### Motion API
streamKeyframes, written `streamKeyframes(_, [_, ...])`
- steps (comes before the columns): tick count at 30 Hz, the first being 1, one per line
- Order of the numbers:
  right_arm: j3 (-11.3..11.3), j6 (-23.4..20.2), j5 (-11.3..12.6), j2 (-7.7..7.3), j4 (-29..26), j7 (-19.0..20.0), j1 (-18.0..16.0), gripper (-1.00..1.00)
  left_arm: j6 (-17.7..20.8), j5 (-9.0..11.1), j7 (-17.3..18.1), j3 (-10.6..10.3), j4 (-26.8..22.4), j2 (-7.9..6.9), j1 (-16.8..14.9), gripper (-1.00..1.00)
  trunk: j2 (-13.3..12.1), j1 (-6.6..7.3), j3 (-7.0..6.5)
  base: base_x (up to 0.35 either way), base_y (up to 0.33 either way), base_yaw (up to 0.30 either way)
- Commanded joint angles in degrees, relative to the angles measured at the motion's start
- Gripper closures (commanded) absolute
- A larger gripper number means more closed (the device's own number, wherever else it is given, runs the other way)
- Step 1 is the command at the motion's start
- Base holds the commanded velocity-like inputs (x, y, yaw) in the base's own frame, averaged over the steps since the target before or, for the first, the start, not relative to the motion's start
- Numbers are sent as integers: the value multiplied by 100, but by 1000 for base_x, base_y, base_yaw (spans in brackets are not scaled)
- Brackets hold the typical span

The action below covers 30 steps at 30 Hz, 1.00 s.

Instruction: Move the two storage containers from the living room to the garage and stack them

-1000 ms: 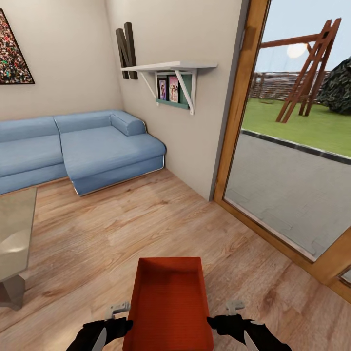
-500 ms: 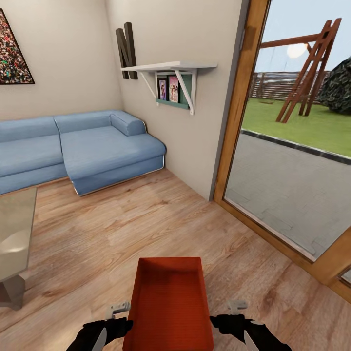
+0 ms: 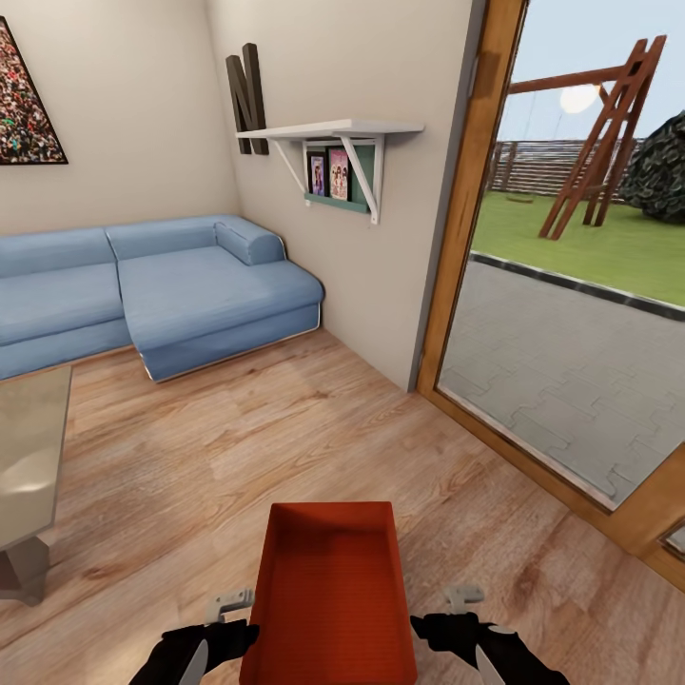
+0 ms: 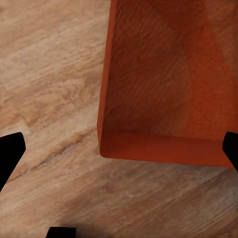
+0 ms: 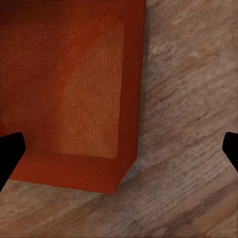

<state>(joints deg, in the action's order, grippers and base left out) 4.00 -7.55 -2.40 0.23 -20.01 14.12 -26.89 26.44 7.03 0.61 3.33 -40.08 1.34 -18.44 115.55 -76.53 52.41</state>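
One orange-red storage container (image 3: 330,599) is seen low in the head view, over the wood plank floor (image 3: 285,447), flanked by the left gripper (image 3: 228,628) and right gripper (image 3: 440,628). In both wrist views the jaws are spread wide around its side walls; contact cannot be told. Bare floor is left between the blue sofa (image 3: 190,295), the grey low table (image 3: 29,457) and the glazed door frame (image 3: 466,209) at the right

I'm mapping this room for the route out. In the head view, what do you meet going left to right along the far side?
Speckled framed picture → blue sofa → wall shelf → wooden door frame → swing frame outside.
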Motion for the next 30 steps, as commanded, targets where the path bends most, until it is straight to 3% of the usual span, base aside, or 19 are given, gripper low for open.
streamKeyframes(1, [51, 7, -25, 3, -12, 38, 1, -100, 36, 44, 7, 27, -9, 3, -1, -100, 2, 1, 5, 0, 0, 0])
streamKeyframes(30, [22, 158, -53, 3, -12, 39, 0, -100, -154, 44, -7, 37, -9, 6, -1, -100, 2, 1, 5, 0, 31, 0])
